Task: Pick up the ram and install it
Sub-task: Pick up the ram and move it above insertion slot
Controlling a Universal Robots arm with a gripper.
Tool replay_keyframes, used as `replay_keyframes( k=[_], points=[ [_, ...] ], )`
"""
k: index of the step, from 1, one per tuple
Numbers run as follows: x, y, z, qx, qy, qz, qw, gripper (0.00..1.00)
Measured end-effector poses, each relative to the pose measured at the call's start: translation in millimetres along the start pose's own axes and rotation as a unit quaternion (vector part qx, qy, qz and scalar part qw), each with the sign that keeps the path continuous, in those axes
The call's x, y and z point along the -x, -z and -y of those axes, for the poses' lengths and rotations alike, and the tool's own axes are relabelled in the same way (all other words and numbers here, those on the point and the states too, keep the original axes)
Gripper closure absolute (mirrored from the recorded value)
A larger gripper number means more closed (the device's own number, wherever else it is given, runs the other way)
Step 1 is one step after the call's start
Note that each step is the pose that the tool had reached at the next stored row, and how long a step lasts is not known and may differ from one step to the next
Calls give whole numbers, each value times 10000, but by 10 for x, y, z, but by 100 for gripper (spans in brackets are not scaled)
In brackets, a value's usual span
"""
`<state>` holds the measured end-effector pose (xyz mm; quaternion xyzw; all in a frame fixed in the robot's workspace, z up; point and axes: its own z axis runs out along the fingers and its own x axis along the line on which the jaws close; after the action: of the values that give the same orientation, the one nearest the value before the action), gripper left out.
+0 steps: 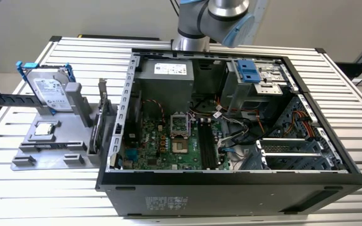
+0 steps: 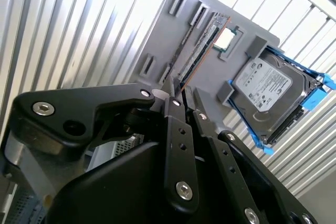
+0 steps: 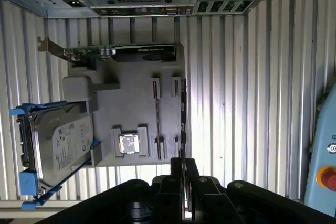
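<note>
The ram (image 3: 182, 114) is held in the closed end effector, in the air above the tabletop. Its long axis runs parallel to the tabletop slats and at right angles to the expansion card (image 3: 142, 52).

In both wrist views I see the stick end-on to the end effector (image 3: 183, 162), with its near end held in the slit between the fingertips. In the second wrist view the ram (image 2: 202, 45) shows its chip face and a coppery lower edge. There I also see the end effector (image 2: 182, 92) with its tips a sliver apart and clamped on the end of the stick.

Across the exterior view from its left, I get what the wrist cameras don't give me:
- The hard drive (image 1: 45, 87) leans in its blue frame.
- A processor chip (image 1: 45, 129) lies flat on the holder (image 1: 68, 141).
- The expansion card (image 1: 99, 122) stands upright just beside the case wall.
- The open computer case (image 1: 231, 176) lies on its side on the tabletop (image 1: 43, 197), its motherboard (image 1: 168, 141) facing up.
- The arm (image 1: 212, 19) rises behind the case, well apart from the holder.
</note>
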<state>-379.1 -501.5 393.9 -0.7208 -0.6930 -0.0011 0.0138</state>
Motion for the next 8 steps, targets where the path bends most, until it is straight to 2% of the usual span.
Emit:
replay_keyframes(
  k=[8],
  points=[
    [-1, 4, -15, -2, 1, 2, 10000, 100]
  ],
)
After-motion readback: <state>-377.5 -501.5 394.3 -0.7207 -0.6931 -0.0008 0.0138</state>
